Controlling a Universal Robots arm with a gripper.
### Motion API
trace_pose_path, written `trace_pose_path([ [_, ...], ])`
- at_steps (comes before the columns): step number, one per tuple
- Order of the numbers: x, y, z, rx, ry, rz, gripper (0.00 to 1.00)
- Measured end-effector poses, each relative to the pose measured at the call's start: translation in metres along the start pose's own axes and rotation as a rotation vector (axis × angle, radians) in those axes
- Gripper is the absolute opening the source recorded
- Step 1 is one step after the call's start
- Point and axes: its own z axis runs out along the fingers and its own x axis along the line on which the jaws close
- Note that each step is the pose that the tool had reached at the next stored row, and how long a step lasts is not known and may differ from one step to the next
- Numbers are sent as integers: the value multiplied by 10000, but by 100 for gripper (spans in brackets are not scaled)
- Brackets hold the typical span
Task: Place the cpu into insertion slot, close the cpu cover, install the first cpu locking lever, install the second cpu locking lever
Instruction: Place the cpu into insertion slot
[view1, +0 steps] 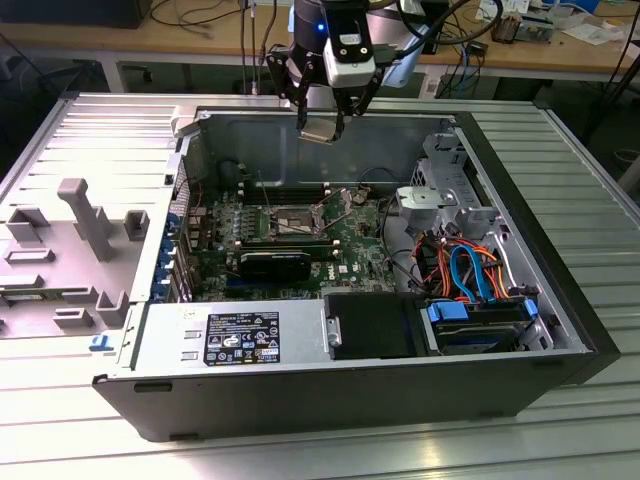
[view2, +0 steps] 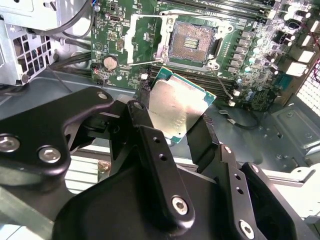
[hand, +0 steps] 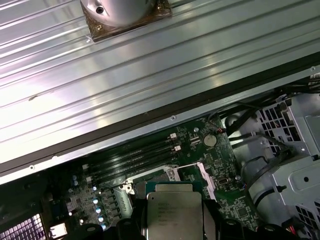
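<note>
**Holding cpu (view2: 177, 107) clear above bare slot (view2: 192, 42)**

Gripper (view1: 320, 128) is pinching the cpu by 2 opposite edges, metal top facing the second wrist view. The slot lies well below and ahead of the fingertips, apart from the cpu, with its contacts exposed. The cpu's edges look twisted against the slot's edges. In the first wrist view the cpu hides part of the slot. The pad contact behind the chip is hard to make out.
</note>
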Motion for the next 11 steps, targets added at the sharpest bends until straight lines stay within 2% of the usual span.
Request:
trace_pose_path([
  [11,0,0,4,-20,-88,1041,54],
])
